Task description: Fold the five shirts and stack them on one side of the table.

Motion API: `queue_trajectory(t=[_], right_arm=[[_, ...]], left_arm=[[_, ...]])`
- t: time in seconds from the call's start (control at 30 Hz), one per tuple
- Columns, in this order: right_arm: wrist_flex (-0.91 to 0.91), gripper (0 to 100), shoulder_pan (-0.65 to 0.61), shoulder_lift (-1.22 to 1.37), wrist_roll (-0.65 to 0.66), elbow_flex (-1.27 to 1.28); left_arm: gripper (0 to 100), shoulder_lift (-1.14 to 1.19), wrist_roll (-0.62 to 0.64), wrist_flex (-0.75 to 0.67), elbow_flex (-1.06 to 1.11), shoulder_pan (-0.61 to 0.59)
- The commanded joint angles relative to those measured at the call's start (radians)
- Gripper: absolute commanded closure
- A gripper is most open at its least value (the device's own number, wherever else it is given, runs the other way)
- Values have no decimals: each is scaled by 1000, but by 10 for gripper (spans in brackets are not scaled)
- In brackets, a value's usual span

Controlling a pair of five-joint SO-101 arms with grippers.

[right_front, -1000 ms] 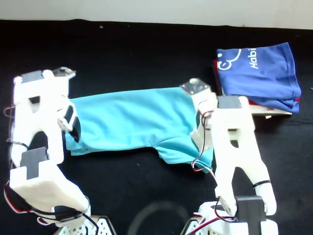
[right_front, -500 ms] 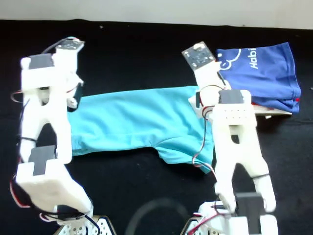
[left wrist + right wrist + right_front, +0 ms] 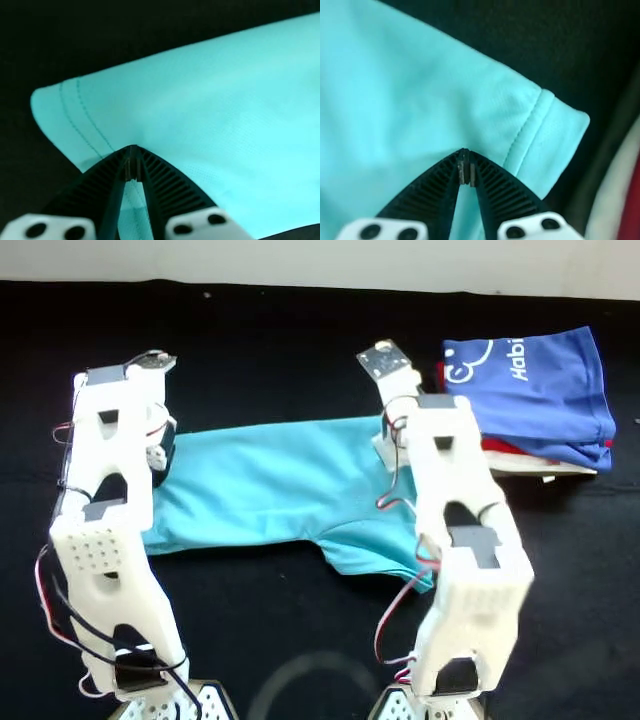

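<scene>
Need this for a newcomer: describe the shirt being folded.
On the black table, near its middle, the shirt lies spread out, left gripper and right gripper pinching its ends. It alone is turquoise; the stack beside it is blue on top.

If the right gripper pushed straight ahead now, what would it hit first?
The turquoise shirt that the right gripper is pinching; past its hem, the black table and the edge of the stack.

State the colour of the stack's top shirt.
Blue with white print; the top shirt shows best in the high view.
</scene>
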Motion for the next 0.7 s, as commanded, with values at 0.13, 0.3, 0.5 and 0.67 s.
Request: queue_trajectory(t=[0.13, 0.3, 0.5, 0.67], right_arm=[[1, 991, 31, 280, 5, -449], [156, 991, 36, 374, 5, -664], [312, 991, 30, 387, 3, -866], [483, 991, 10, 395, 3, -1052]], left_arm=[[991, 157, 5, 6, -260, -39], [991, 262, 6, 109, -475, -41], [991, 337, 6, 275, -722, -41], [991, 340, 6, 370, -823, -42]])
